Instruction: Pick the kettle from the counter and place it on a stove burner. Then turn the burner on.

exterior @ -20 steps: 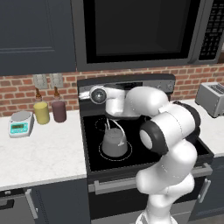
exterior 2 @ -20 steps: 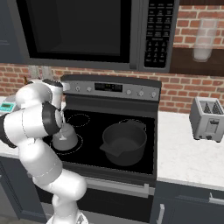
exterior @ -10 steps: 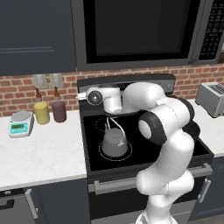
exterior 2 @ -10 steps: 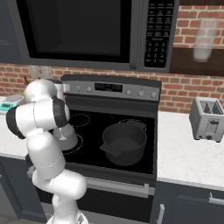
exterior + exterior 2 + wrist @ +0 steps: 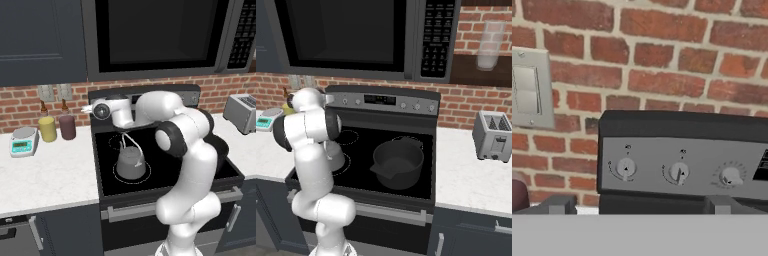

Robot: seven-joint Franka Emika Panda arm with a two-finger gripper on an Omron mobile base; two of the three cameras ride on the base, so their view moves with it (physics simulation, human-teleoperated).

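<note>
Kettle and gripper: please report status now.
Gripper open, empty, facing the stove knobs. Kettle upright on the stove burner. Nothing between gripper and knobs.

Robot arm point(image 5: 187, 150) seen from the two base cameras: smooth, glossy white shell built of thick rounded segments, with dark grey to black rings at the joints. A round dark cap with a pale centre point(image 5: 101, 111) closes the end of the wrist segment. The lower body swells into a bulbous white link point(image 5: 326, 210). No cables, screws or markings are discernible.
</note>
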